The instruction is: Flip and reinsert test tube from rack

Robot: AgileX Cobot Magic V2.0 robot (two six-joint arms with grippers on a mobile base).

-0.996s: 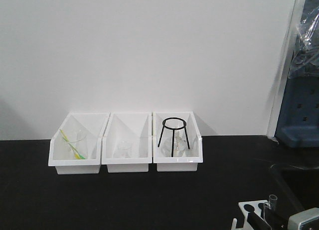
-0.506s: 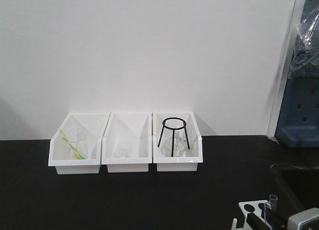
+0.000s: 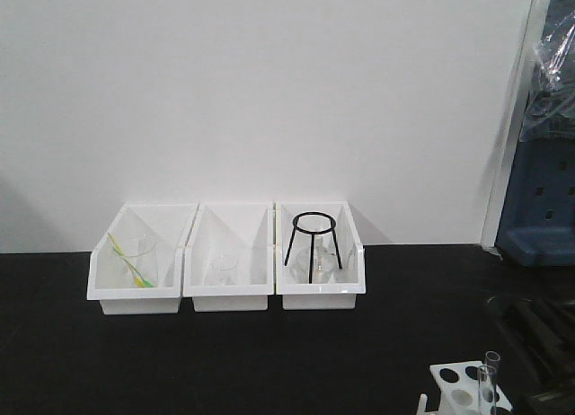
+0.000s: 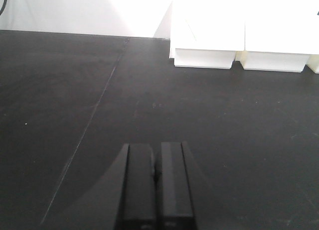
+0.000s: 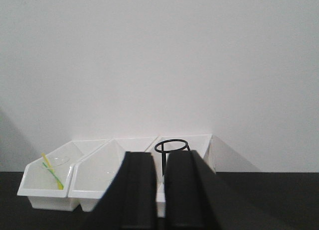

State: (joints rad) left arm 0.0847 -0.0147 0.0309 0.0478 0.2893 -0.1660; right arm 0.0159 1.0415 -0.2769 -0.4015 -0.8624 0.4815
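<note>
black tabletop (image 3: 225, 361) | white wall (image 3: 269, 92) behind | three white bins (image 3: 229, 253) at wall

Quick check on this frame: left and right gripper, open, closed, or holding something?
Left gripper: closed, fingers pressed together, nothing between them, low above the bare black table.
Right gripper: nearly closed, only a thin gap, holding nothing, raised and facing the white bins.

Three white bins (image 3: 229, 289), two test tubes (image 3: 486, 384), one rack (image 3: 460, 384).
</note>
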